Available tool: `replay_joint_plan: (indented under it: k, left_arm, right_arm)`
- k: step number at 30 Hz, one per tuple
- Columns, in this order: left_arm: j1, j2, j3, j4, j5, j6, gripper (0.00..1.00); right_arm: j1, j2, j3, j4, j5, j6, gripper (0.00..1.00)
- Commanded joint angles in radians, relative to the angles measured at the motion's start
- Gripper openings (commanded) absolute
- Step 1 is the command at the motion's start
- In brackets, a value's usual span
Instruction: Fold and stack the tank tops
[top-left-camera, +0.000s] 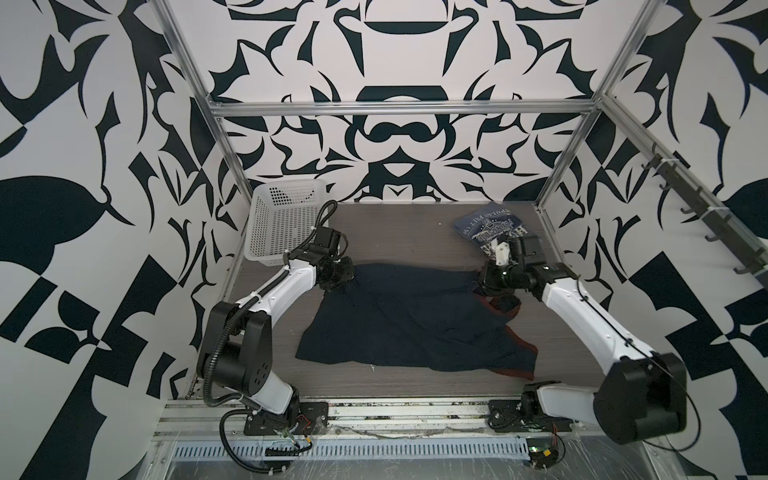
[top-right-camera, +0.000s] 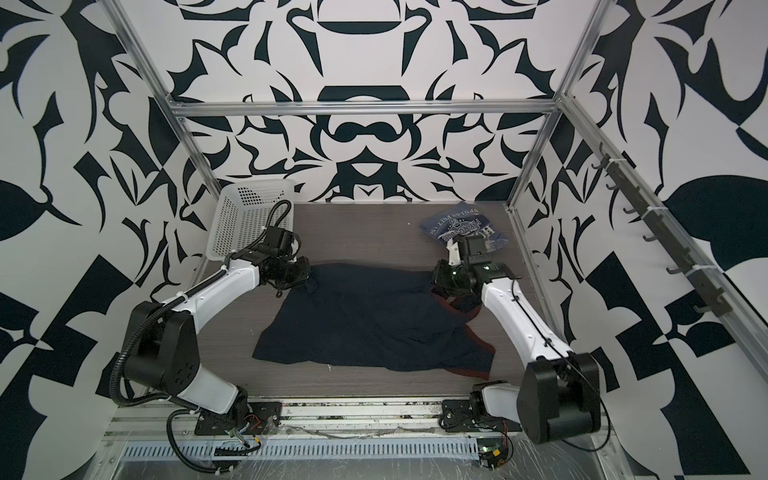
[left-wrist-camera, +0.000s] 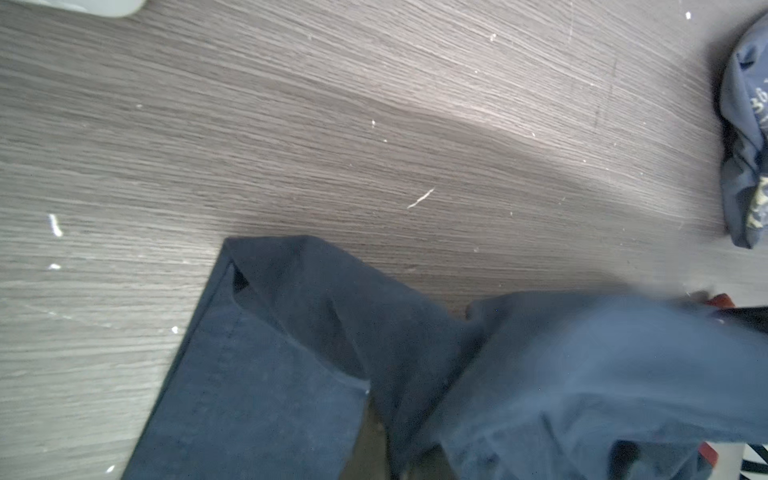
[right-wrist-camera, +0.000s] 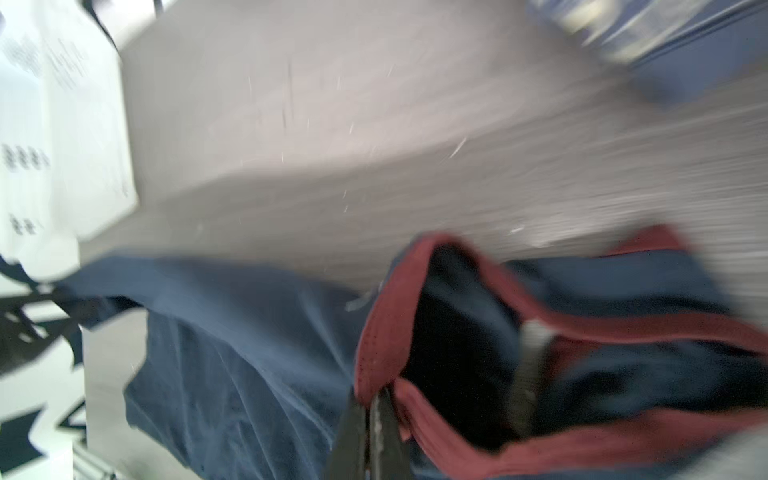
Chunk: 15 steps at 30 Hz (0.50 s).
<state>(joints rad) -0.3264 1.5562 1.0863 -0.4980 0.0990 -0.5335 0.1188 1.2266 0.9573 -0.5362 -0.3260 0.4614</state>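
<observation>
The navy tank top (top-left-camera: 415, 320) (top-right-camera: 374, 320) with red trim lies spread across the middle of the table, its far edge lifted between both arms. My left gripper (top-left-camera: 351, 274) (top-right-camera: 309, 272) is shut on its far left corner; in the left wrist view the navy cloth (left-wrist-camera: 291, 374) bunches into the jaws and hides them. My right gripper (top-left-camera: 478, 282) (top-right-camera: 434, 280) (right-wrist-camera: 370, 432) is shut on the red trim (right-wrist-camera: 382, 332) at the far right. The slate-blue tank top (top-left-camera: 486, 228) (top-right-camera: 461, 226) (right-wrist-camera: 685, 70) lies folded at the back right, just behind the right gripper.
A white perforated basket (top-left-camera: 282, 220) (top-right-camera: 249, 220) stands at the back left, close behind the left wrist. Aluminium frame posts (top-left-camera: 561, 166) edge the table. A rail of dark hooks (top-left-camera: 706, 216) runs along the right wall. Bare wood table (top-left-camera: 395, 232) shows between basket and folded top.
</observation>
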Motion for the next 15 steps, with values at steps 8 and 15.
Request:
replay_joint_plan:
  k: [8, 15]
  left_arm:
    - [0.004, 0.045, 0.005, -0.037, 0.112, 0.086, 0.15]
    - [-0.008, 0.212, 0.180, -0.109, -0.160, 0.054, 0.47]
  right_arm:
    - [-0.033, -0.137, 0.063, -0.113, 0.094, -0.018, 0.00]
    - [-0.054, -0.135, 0.079, -0.142, 0.157, -0.030, 0.00]
